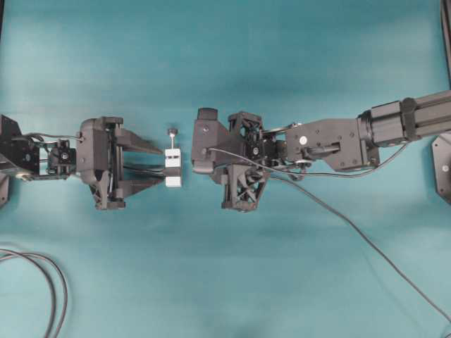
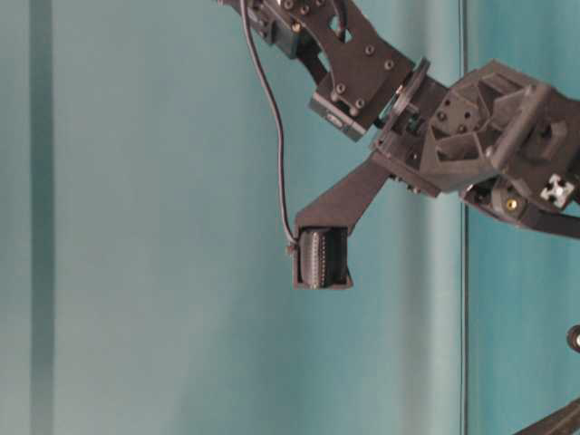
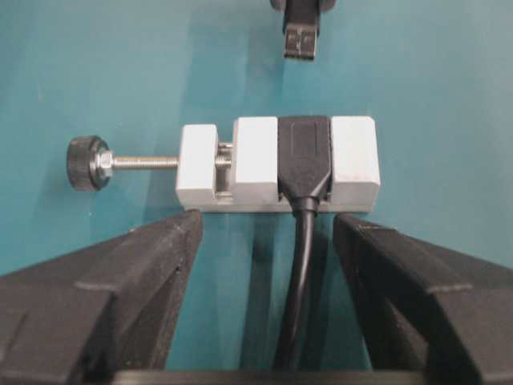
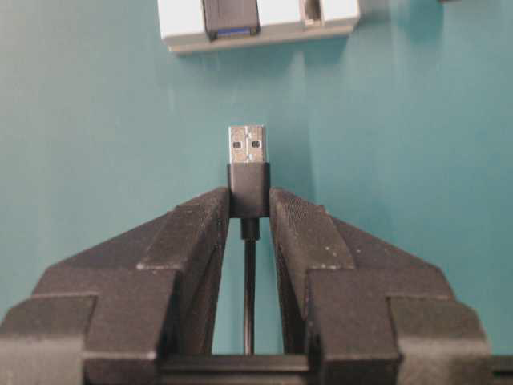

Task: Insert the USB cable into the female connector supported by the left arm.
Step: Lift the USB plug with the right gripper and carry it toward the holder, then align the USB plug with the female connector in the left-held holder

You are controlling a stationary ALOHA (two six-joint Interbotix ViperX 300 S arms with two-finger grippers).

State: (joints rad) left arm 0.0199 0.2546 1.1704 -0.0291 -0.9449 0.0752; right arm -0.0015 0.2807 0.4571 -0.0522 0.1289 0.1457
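The female connector (image 3: 276,164) is a white block with a black socket clamped in it and a knobbed screw (image 3: 86,163) on its left; it also shows in the overhead view (image 1: 173,169). My left gripper (image 3: 268,220) is open. Its fingertips rest wide apart against the block's near face, and the block's own cable (image 3: 300,281) runs back between them. My right gripper (image 4: 249,200) is shut on the USB cable's dark plug (image 4: 248,180). The plug's metal tip (image 4: 247,144) points at the socket (image 4: 231,18), a short gap away and roughly in line. From the left wrist, the plug (image 3: 299,36) hangs just beyond the block.
The USB cable (image 1: 352,229) trails from the right gripper (image 1: 197,149) across the teal table to the lower right. Looped dark cables (image 1: 49,274) lie at the lower left. The table-level view shows the right arm (image 2: 471,127) and its cable (image 2: 272,118).
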